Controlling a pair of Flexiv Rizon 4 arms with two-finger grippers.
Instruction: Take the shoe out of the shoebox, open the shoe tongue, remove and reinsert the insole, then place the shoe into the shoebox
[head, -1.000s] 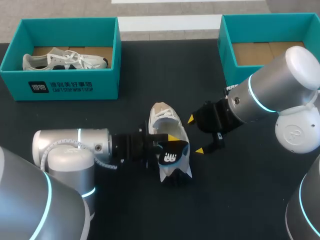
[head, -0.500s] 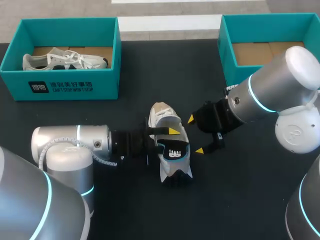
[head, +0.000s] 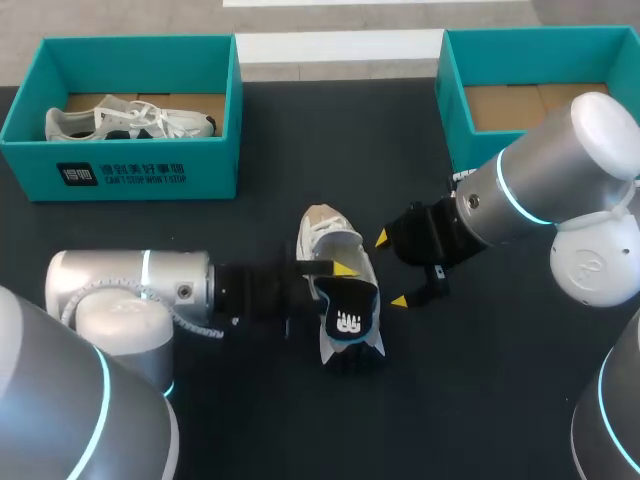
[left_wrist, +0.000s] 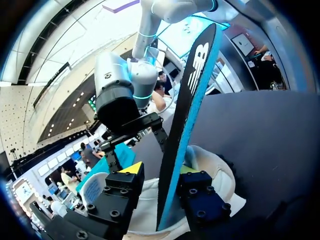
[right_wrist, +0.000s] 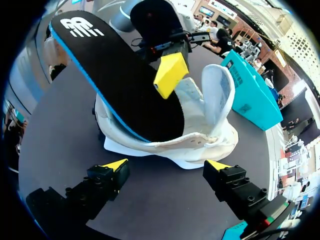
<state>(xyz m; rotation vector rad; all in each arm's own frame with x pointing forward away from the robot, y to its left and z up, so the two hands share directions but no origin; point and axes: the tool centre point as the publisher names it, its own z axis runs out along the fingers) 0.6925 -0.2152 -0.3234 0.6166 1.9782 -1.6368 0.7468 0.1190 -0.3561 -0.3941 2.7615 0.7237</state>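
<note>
The left arm (head: 120, 295) and the right arm (head: 545, 190) are thick silver-grey tubes with thin rings of cyan light. A grey cable (head: 200, 325) loops on the left one. The left pincer (left_wrist: 159, 168) and the right pincer (right_wrist: 165, 165) are black, with screws and yellow tips.

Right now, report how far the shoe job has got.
Done: the shoe is out of the box and lies on the table. In hand: the left pincer is part open around the insole, which stands half out of the shoe; I cannot tell whether it is coming out or going back. The right pincer hangs open beside the shoe. Left: seat the insole, then place the shoe in the empty shoebox.
</note>
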